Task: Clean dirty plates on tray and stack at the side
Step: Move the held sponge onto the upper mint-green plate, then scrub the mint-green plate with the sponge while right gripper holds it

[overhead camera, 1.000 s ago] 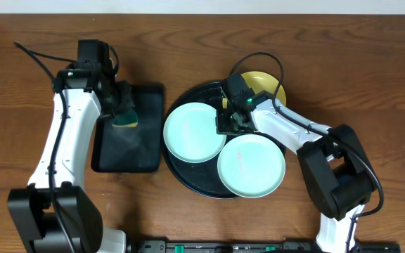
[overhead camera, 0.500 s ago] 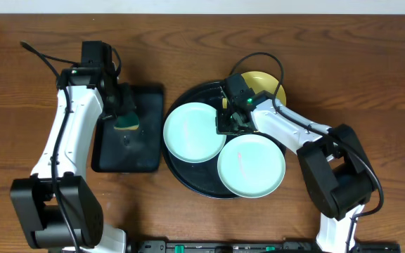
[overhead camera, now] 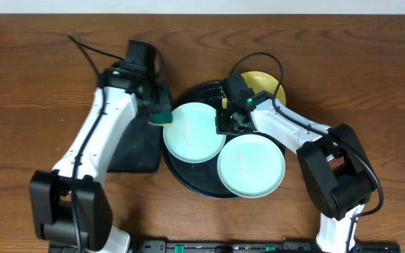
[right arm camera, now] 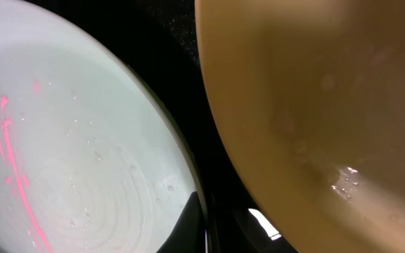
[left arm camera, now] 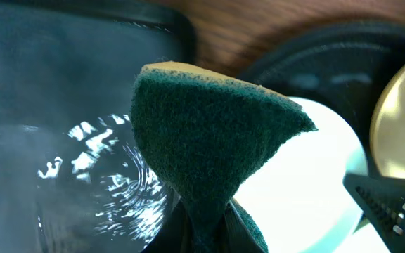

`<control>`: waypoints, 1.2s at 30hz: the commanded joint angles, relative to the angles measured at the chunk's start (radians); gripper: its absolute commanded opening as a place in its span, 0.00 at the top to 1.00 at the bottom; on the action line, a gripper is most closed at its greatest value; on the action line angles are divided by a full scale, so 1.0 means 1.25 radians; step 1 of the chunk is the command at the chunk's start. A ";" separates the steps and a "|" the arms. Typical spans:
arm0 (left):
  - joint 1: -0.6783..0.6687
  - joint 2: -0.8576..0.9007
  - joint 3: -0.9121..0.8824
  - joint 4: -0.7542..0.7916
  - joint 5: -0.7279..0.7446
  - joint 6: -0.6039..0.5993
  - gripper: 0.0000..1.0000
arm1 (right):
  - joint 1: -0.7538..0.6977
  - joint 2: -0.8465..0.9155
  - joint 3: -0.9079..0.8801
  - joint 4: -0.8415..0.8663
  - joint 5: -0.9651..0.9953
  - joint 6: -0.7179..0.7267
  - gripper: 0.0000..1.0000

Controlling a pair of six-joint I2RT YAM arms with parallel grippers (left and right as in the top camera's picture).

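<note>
The round black tray (overhead camera: 185, 175) holds two mint plates, one at the left (overhead camera: 194, 133) and one at the front right (overhead camera: 252, 166), and a yellow plate (overhead camera: 264, 83) at the back right. My left gripper (overhead camera: 159, 111) is shut on the green sponge (overhead camera: 163, 117) and holds it over the left plate's left rim. In the left wrist view the sponge (left arm camera: 209, 133) fills the middle above the jaws (left arm camera: 206, 235). My right gripper (overhead camera: 231, 122) is shut on the left plate's right rim (right arm camera: 83, 161), with the yellow plate (right arm camera: 315, 91) beside the jaws (right arm camera: 206, 232).
A rectangular black tray (overhead camera: 133, 149) with water in it (left arm camera: 69, 105) lies left of the round tray. Pink streaks mark the held plate (right arm camera: 13, 147). Brown wooden table (overhead camera: 371, 77) surrounds the trays. My right arm crosses over the round tray's right side.
My left arm has swung right, carrying the sponge from over the rectangular tray to the left plate's rim. My right arm has not moved.
</note>
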State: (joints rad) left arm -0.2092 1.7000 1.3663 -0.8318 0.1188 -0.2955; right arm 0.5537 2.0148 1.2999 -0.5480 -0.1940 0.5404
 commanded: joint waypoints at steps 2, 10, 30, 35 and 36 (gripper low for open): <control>-0.038 0.072 -0.006 -0.003 0.002 -0.056 0.93 | 0.002 0.020 0.013 0.005 -0.040 -0.005 0.99; -0.096 0.170 -0.011 -0.005 0.004 -0.074 0.93 | 0.002 0.020 0.013 0.005 -0.040 -0.005 0.99; -0.110 0.271 -0.017 -0.011 0.419 0.180 0.92 | 0.002 0.020 0.013 0.005 -0.040 -0.005 0.99; -0.091 0.271 -0.016 -0.016 0.388 0.168 0.92 | 0.002 0.020 0.013 0.005 -0.040 -0.005 0.99; -0.088 0.271 -0.014 -0.016 0.341 0.130 0.93 | 0.002 0.020 0.013 0.005 -0.040 -0.005 0.99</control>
State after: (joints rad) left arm -0.3332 2.0239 1.3632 -0.8429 0.5488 -0.1303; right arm 0.5476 2.0151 1.3003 -0.5488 -0.2028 0.5373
